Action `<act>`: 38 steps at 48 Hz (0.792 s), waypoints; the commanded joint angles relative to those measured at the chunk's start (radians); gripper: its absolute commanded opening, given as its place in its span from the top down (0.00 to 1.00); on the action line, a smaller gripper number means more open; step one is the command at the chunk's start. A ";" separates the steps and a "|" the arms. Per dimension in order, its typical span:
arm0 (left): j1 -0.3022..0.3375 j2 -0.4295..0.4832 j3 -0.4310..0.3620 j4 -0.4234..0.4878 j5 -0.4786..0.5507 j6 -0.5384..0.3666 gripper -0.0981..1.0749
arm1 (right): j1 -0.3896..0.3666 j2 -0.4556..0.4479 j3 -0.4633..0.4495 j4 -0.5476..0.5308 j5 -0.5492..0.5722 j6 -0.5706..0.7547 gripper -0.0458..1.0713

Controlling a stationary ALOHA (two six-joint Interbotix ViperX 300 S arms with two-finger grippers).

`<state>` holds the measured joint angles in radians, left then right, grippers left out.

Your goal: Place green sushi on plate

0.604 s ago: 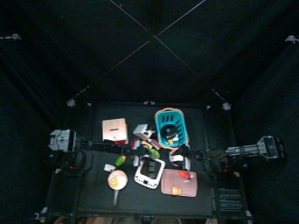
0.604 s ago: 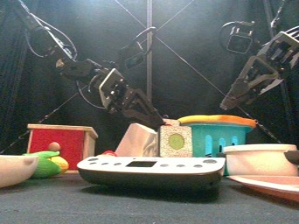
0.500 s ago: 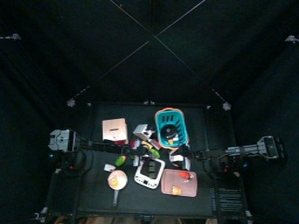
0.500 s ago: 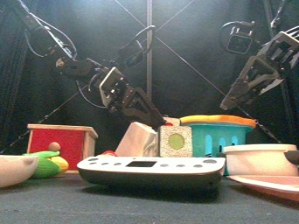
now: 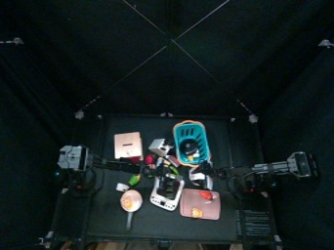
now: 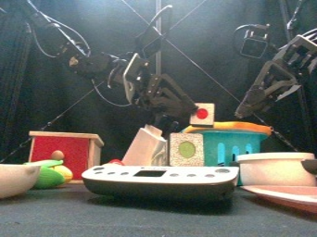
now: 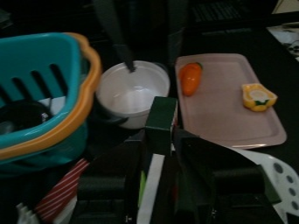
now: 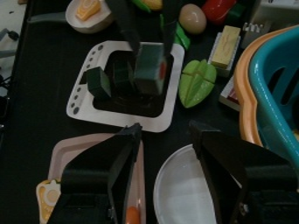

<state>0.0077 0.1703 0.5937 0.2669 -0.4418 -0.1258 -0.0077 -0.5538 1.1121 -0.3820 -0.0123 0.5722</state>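
My left gripper is clamped on the green sushi. I hold it in the air, clear of everything on the table, so that it can travel over the clutter without knocking anything. In the front view its white face with a red centre shows, and in my left wrist view its dark green side sits between the jaws.

Beneath it lie the likely places to set it down: a white bowl just beside the teal basket, and a pink tray near the table's front edge. I judge the tray to be the plate meant, though I cannot be sure.

My right gripper hangs over the table's right side with its jaws apart and empty. It keeps out of the way and is not needed for this carry.

Counted: three green sushi, one basket, one bowl and one tray. The tray carries two pieces, an orange one and a yellow one, so the bare pink between them and the tray's near edge looks like the safest landing spot.
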 commanded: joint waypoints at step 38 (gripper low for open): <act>-0.112 0.229 -0.299 -0.129 0.107 0.002 0.32 | 0.006 -0.114 0.046 0.078 0.052 0.002 0.21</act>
<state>-0.1012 0.4111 0.3344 0.1396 -0.3682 -0.1243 -0.0031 -0.6627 1.1674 -0.3053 0.0430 0.5737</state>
